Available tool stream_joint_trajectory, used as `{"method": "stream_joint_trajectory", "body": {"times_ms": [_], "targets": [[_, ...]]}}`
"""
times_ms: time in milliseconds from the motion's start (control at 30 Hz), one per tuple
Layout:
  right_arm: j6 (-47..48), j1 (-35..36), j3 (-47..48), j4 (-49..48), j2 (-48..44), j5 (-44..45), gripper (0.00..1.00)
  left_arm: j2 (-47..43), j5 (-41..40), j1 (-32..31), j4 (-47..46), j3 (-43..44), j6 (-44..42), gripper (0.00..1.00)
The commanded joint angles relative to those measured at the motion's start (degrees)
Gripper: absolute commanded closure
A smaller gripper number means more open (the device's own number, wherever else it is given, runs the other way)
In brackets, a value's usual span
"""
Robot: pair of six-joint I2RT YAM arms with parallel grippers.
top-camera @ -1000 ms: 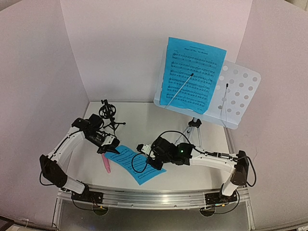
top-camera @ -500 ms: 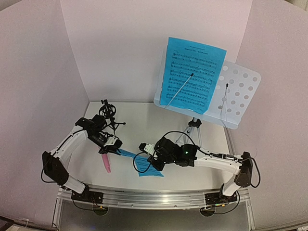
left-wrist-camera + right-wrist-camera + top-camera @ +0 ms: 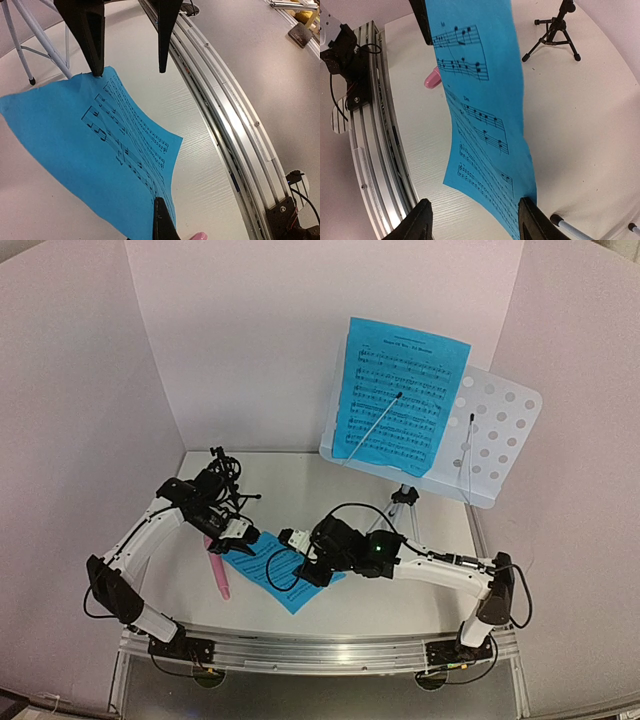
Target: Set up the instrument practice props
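The silver tripod music stand [image 3: 400, 510] stands at the back right with its perforated pale desk [image 3: 495, 430]. One blue sheet-music page [image 3: 400, 395] rests on the desk. The second blue page [image 3: 265, 570] hangs low over the table between my grippers. My left gripper [image 3: 232, 537] is shut on its left corner [image 3: 159, 205]. My right gripper [image 3: 298, 558] is open [image 3: 475, 220]; the page's [image 3: 480, 85] far edge lies against one finger [image 3: 532, 220]. The pink microphone [image 3: 217, 575] lies on the table. The black tripod mic mount [image 3: 225, 480] stands behind my left gripper.
A metal rail [image 3: 235, 135] runs along the near table edge and also shows in the right wrist view [image 3: 370, 140]. The stand's silver legs [image 3: 40, 42] reach toward the page, with one rubber foot [image 3: 560, 220] beside my right fingers. White walls enclose the table.
The page lay flat, then bunched up between the grippers, and is now stretched out again. My left gripper has risen and moved back with its corner. My right gripper shifted slightly left.
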State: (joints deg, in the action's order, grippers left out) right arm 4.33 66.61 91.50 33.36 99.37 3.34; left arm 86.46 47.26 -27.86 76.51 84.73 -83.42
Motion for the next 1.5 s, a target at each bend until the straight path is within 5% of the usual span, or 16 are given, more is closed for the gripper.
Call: {"method": "stream_joint_trajectory", "body": {"times_ms": [0,633,1133,1233,1267,1467], "targets": [[4.41,-0.08,4.02,-0.4,1.65,1.54,0.42,-0.37,-0.63,0.06,7.69,2.05,-3.66,1.0],[7.6,-1.29,5.64,-0.32,3.59,-2.98,0.41,-0.08,-0.51,-0.27,10.39,5.63,-7.35,1.0],[4.71,-2.09,5.8,0.01,3.97,-6.29,0.99,0.59,0.92,-0.27,9.1,7.99,-2.68,1.0],[3.36,-2.84,7.01,1.16,2.65,-6.53,1.0,0.09,1.52,-0.28,7.8,8.5,-0.42,0.99],[2.58,-3.23,7.63,2.06,2.09,-6.58,1.0,-0.47,1.85,-0.27,6.32,8.46,1.43,0.95],[1.82,-4.95,12.05,8.74,-3.53,-6.21,1.0,-7.66,4.93,-0.19,-17.95,5.26,24.32,0.26]]}}
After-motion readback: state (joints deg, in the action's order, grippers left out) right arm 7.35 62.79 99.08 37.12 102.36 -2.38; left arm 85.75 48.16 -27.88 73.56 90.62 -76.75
